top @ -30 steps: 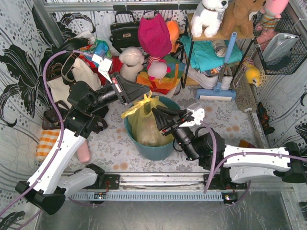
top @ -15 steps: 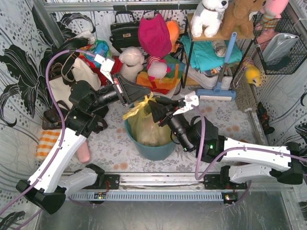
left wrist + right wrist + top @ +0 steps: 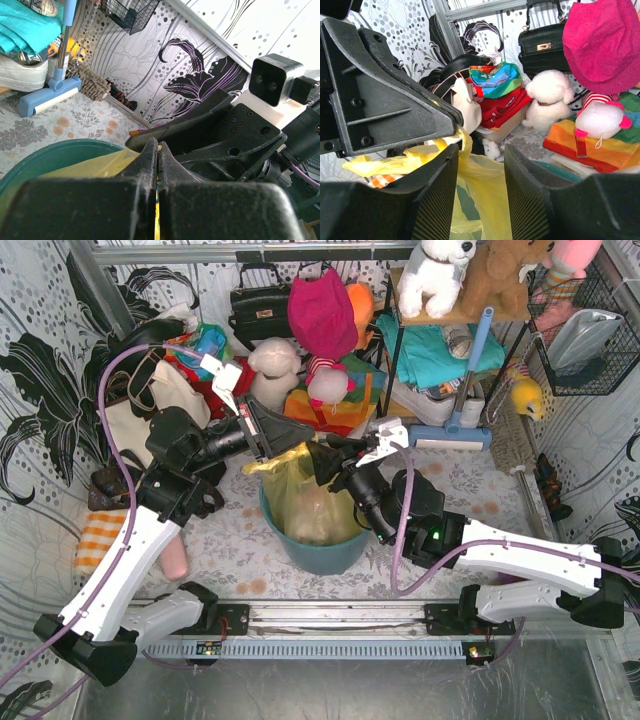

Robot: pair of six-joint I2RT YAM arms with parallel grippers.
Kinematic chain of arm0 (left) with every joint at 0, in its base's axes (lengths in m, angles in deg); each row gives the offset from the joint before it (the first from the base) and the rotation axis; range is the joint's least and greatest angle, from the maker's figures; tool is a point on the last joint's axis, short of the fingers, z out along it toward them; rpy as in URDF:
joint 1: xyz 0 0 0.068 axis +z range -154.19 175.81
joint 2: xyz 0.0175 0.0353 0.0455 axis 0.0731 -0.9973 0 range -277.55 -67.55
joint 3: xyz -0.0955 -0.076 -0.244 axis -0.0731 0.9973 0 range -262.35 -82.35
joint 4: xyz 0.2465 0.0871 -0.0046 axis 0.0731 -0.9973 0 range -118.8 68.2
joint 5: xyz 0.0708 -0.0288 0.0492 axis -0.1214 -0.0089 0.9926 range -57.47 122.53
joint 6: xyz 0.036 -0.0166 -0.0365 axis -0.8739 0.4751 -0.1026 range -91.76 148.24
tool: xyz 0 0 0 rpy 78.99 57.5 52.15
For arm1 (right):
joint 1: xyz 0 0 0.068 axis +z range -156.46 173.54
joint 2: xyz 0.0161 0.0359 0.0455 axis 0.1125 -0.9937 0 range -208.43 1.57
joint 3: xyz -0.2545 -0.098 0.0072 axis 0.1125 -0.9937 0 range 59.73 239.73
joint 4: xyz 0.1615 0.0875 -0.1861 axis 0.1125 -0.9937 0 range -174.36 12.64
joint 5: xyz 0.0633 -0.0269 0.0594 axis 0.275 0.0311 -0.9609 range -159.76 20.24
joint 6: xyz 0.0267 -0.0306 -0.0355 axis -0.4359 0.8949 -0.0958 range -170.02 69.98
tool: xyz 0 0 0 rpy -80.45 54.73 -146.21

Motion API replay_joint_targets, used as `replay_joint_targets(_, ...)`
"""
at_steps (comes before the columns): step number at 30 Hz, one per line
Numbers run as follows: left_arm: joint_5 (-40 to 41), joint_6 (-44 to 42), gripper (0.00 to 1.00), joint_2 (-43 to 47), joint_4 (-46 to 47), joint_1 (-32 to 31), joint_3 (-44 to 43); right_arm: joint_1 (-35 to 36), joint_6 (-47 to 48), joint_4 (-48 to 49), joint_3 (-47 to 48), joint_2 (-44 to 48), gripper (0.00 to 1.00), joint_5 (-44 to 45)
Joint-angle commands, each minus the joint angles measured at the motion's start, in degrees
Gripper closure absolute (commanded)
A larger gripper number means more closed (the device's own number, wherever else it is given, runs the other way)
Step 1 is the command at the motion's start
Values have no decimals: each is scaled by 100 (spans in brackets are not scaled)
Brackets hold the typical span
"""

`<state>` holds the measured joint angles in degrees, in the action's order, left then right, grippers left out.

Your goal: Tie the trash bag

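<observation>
The yellow trash bag (image 3: 300,502) sits in the round teal bin (image 3: 325,555), with pale paper showing through it. My left gripper (image 3: 306,447) is shut on the bag's gathered top and holds it up; a yellow strip shows between its closed fingertips (image 3: 152,150). My right gripper (image 3: 322,464) is open, right beside the left one's tip, just above the bin. In the right wrist view its fingers (image 3: 437,175) stand on either side of a twisted yellow strand of the bag (image 3: 485,190) that hangs from the left gripper (image 3: 395,100).
A cream canvas tote bag (image 3: 165,400) and a black bag lie at the left. A black handbag (image 3: 258,305), a pink hat (image 3: 322,315), plush toys (image 3: 275,370), folded clothes and a shelf crowd the back. A blue brush (image 3: 450,430) leans at the back right.
My right gripper has moved a little toward the back, closer to the bag's top next to the left gripper. The left gripper keeps its hold and has barely moved.
</observation>
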<state>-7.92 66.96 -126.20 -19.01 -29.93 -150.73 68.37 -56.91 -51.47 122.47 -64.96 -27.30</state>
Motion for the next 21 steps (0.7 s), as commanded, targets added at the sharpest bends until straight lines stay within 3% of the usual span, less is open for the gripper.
replay_joint_targets(1,-155,-104,100,5,178,-9,-141,-81,-150,35,275,-90,58,-176)
replay_joint_targets(10,-199,-126,100,30,168,-6,-123,-177,3,404,146,-49,69,57)
replay_joint_targets(21,-298,-69,100,-29,249,-10,-132,-203,210,387,352,-194,64,-306)
